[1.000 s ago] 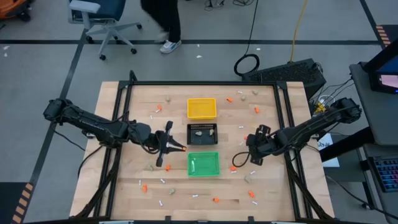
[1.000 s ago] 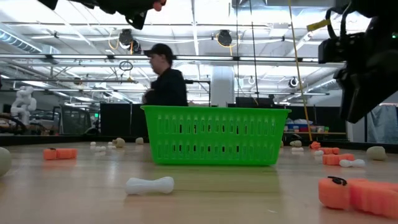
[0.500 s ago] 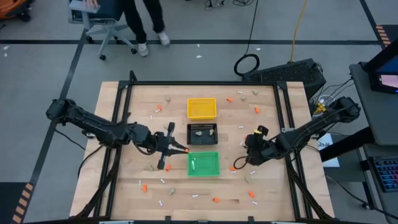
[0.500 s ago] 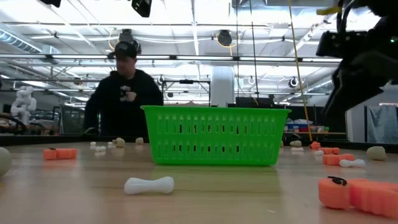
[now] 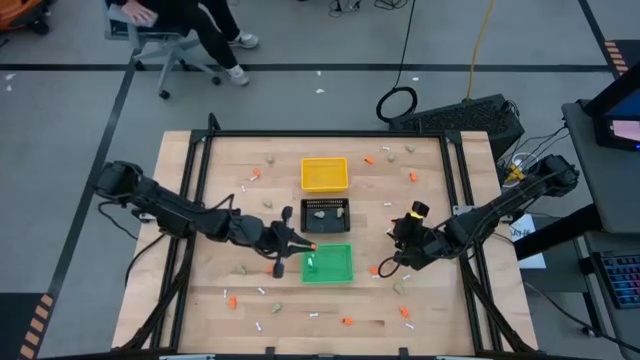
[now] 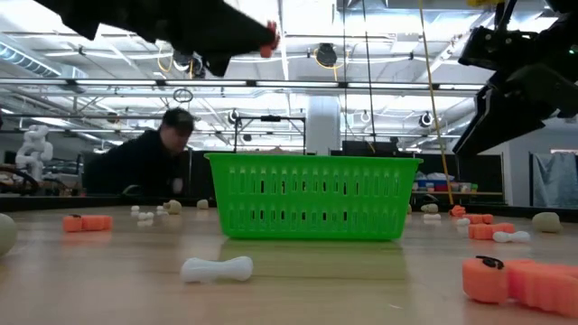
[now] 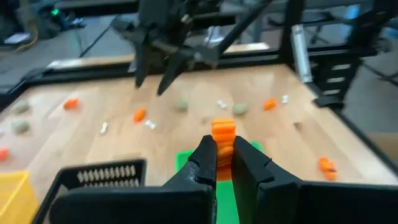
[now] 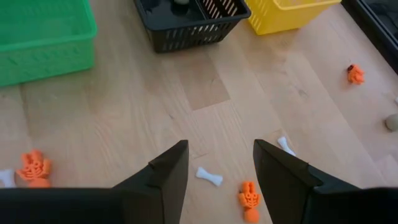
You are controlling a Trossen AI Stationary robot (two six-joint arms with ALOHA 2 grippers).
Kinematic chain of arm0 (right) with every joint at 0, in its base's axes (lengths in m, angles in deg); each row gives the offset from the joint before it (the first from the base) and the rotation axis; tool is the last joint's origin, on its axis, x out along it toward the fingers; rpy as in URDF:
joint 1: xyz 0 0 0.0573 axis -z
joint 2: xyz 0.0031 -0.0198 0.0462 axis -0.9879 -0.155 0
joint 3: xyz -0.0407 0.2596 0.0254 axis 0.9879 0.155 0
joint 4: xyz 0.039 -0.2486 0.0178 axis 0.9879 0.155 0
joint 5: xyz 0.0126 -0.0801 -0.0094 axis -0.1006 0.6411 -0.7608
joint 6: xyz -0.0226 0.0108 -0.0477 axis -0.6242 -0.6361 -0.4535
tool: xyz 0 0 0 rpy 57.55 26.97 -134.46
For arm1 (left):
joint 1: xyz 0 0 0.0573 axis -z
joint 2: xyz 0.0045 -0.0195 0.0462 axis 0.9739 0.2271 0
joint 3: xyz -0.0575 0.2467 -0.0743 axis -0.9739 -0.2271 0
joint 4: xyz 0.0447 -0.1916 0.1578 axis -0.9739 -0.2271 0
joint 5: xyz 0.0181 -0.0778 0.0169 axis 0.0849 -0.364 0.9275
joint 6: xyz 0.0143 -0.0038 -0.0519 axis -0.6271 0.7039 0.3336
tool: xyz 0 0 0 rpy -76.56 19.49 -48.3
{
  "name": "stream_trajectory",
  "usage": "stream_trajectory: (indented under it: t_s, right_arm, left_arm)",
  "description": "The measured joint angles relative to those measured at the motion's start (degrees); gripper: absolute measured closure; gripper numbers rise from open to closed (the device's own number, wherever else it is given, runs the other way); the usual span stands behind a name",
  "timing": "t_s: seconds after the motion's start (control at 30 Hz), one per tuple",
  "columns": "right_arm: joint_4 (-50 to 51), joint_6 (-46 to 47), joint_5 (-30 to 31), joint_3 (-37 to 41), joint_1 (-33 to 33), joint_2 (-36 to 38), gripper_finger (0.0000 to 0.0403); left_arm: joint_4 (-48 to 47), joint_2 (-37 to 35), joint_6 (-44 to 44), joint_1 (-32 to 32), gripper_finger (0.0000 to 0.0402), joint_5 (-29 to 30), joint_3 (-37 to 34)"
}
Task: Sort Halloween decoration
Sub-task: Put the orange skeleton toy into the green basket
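The left gripper (image 5: 303, 247), clamped on an orange decoration piece (image 7: 223, 134), has moved right since a second ago and now hangs at the left edge of the green basket (image 5: 335, 266). The right gripper (image 5: 397, 256), fingers spread and empty, has drifted slightly left, hovering over the table (image 5: 232, 160) above a white bone (image 8: 209, 177) and an orange skeleton (image 8: 248, 200). The person (image 6: 144, 162) behind has shifted left.
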Motion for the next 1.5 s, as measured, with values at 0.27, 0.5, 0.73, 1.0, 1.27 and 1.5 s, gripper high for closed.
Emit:
stream_trajectory:
  t_s: [0.27,0.5,0.73,1.0,1.27,1.5]
  right_arm:
    - [0.0,0.2,0.0,0.0,0.0,0.0,0.0234]
    - [-0.4,0.2,0.0,0.0,0.0,0.0,0.0234]
    - [-1.2,0.1,0.0,0.0,0.0,0.0,0.0234]
    - [-1.2,0.1,0.0,0.0,0.0,0.0,0.0234]
    - [-1.2,0.1,-0.1,0.0,0.0,0.0,0.0234]
    - [-1.2,0.2,-0.2,0.0,0.0,0.0,0.0234]
  left_arm:
    - [0.2,1.3,6.2,0.0,0.0383,-0.5,0.0]
    - [0.4,1.3,6.2,0.0,0.0383,-0.8,0.0]
    - [0.3,1.3,7.8,0.3,0.0383,-0.9,0.0]
    - [1.0,4.6,7.6,1.0,0.0383,0.0,-0.1]
    - [6.2,11.3,7.6,0.7,0.0383,0.3,-0.1]
    - [6.1,13.5,7.7,0.7,0.0376,0.0,-0.1]
